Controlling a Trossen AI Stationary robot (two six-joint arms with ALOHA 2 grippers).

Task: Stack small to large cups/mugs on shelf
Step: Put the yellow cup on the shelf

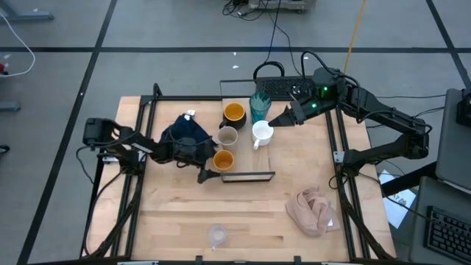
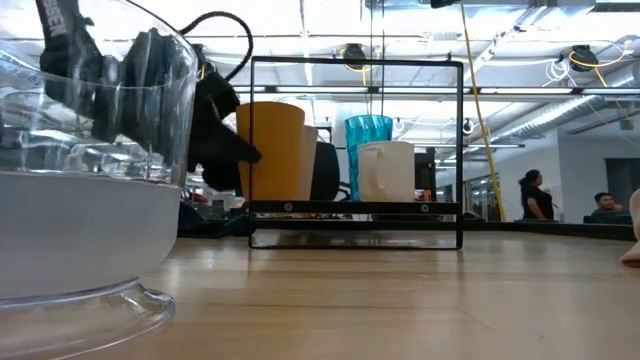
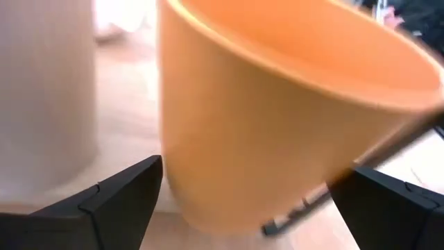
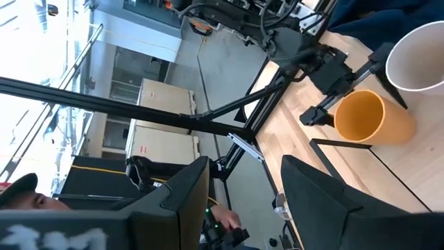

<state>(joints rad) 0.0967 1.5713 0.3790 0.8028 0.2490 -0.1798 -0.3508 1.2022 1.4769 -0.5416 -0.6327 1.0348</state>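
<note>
1. The left gripper (image 1: 209, 171) is seen at the left front corner of the long light-wood shelf board with a dark front edge (image 1: 247, 177), its fingers (image 3: 125, 198) spread wide on either side of the small orange cup (image 1: 223, 160); contact cannot be told
2. A small clear glass (image 1: 217, 234) is set on the tabletop, well apart from the shelf's dark edge
3. On the shelf behind the orange cup, a small grey-beige cup (image 1: 227, 136) and a black mug with yellow-orange inside (image 1: 234, 112) are lined up
4. A teal ribbed tumbler (image 1: 259, 107) and a white mug (image 1: 263, 133) are placed on the shelf's right half
5. The right gripper (image 1: 277, 120) is held high above the white mug, fingers partly apart, nothing seen between them
</note>
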